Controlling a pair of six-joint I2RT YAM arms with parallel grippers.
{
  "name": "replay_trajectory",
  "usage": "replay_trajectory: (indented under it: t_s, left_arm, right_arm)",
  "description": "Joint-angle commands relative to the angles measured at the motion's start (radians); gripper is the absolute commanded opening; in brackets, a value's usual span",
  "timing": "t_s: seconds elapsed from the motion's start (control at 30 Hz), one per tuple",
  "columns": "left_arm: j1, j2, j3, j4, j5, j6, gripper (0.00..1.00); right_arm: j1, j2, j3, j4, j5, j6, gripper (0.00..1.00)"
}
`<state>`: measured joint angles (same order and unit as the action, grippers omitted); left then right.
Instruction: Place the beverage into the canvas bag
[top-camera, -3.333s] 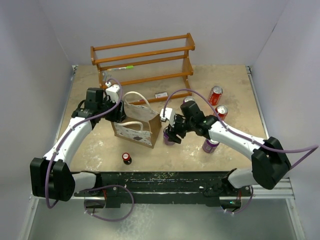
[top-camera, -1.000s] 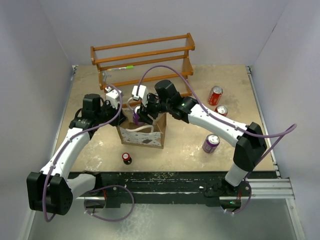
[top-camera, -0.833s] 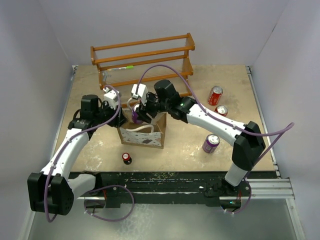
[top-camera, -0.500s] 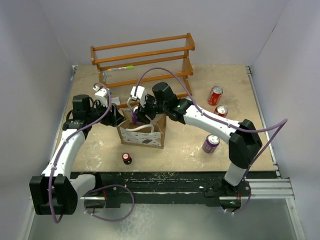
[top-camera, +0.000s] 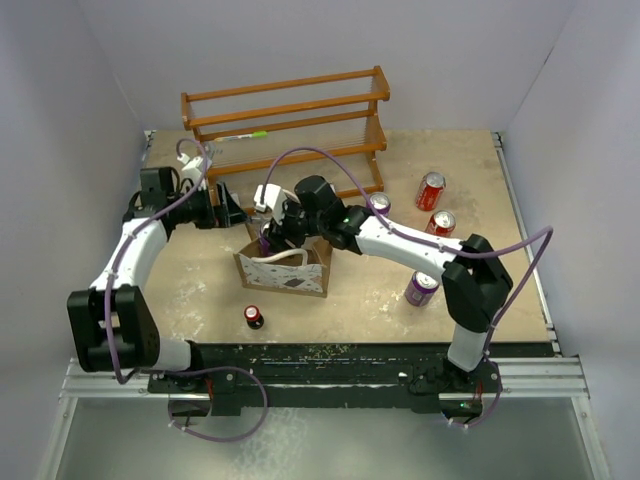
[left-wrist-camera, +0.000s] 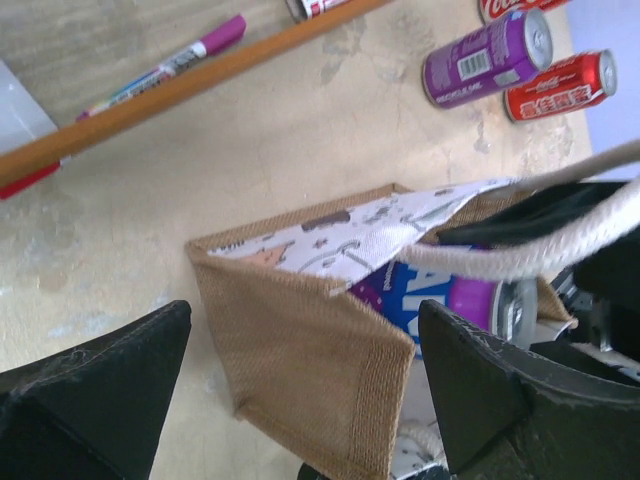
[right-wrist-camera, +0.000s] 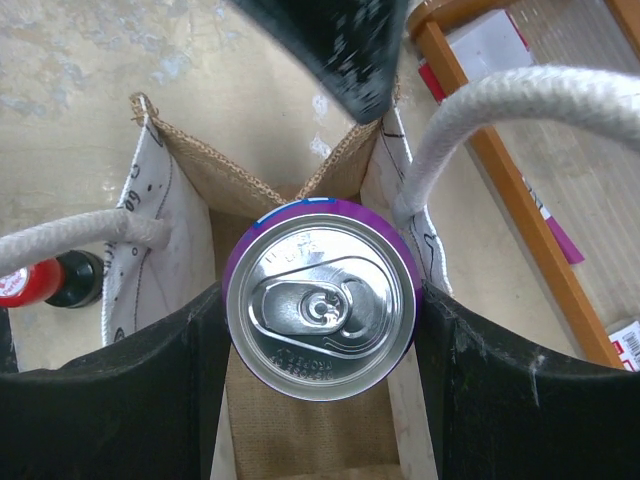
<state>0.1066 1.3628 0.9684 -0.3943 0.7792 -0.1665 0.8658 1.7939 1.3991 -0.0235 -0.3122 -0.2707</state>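
Table, seen from overhead: wooden rack along the far edge at 12 o'clock. The canvas bag stands upright just toward 8 o'clock of the table's middle, mouth open, both rope handles up. The right arm reaches across from 4 o'clock, and the right gripper hangs over the bag's mouth, clamped on a purple can. The can is upright, top facing the wrist camera, its body down between the bag's walls and the two handles. How deep it sits cannot be told. The left gripper is at 10 o'clock of the bag, jaws spread wide with nothing in them, near the bag's corner but apparently not touching it. Loose cans lie at 2 to 3 o'clock of the bag: two purple, two red. A small red-capped bottle stands at 7 o'clock. A marker lies by the rack rail. Step in hand, as judged: lowering the can into the bag. Next move calls for descending until the can bears on the bag floor, then opening the right jaws and lifting straight up between the handles without snagging them.
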Motion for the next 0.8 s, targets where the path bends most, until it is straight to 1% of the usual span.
replay_trajectory:
  t_s: [0.0, 0.17, 0.43, 0.77]
  left_arm:
    - [0.01, 0.075, 0.121, -0.039, 0.087, -0.014, 0.96]
    - [0.01, 0.134, 0.139, -0.035, 0.111, -0.026, 0.87]
    - [0.008, 0.198, 0.138, 0.002, 0.198, -0.071, 0.71]
    - [0.007, 0.208, 0.095, 0.043, 0.247, -0.094, 0.67]
  right_arm:
    - [0.006, -0.017, 0.019, 0.142, -0.003, 0.009, 0.0]
    - [0.007, 0.003, 0.023, 0.154, -0.008, 0.011, 0.0]
    - [0.007, 0.047, 0.035, 0.18, -0.03, 0.012, 0.0]
    - [0.007, 0.091, 0.08, 0.201, -0.061, 0.024, 0.0]
